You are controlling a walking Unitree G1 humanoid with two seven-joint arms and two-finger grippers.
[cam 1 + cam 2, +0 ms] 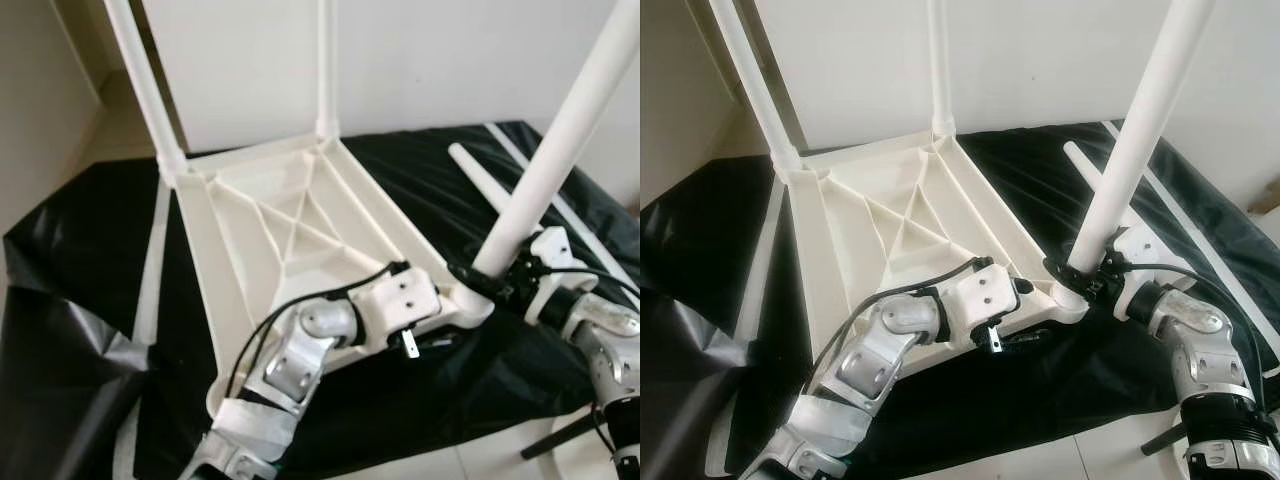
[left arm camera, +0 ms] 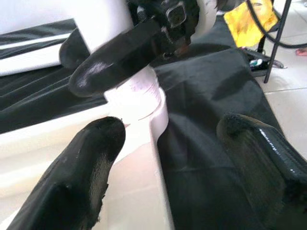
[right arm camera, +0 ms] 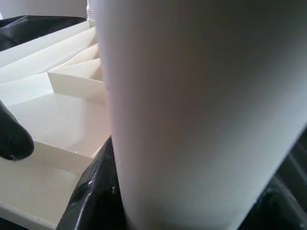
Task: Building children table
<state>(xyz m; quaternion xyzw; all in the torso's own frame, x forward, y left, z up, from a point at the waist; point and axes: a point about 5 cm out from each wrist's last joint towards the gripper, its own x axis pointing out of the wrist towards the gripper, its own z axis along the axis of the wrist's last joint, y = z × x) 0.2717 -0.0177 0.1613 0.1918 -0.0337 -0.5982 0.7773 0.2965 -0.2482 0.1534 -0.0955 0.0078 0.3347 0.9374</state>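
The white table top [image 1: 300, 220] lies upside down on a black sheet [image 1: 90, 250]. Two white legs [image 1: 150, 90] [image 1: 325, 60] stand in its far corners. A third leg [image 1: 1140, 130] stands tilted in the near right corner socket [image 2: 139, 91], and my right gripper [image 1: 1080, 275] is shut on its base, a black finger [image 3: 96, 191] at each side. My left gripper [image 2: 171, 127] is open just beside that corner and straddles the table's near rim, one finger [image 2: 81, 177] over the white underside, the other over the sheet. A loose leg [image 1: 485, 180] lies on the sheet to the right.
A white wall stands behind the table. White strips [image 1: 150, 260] lie on the sheet to the left and right. Pale floor runs along the near edge, with a black stand foot [image 1: 560, 440] at the near right. Something yellow [image 2: 249, 21] lies beyond the sheet.
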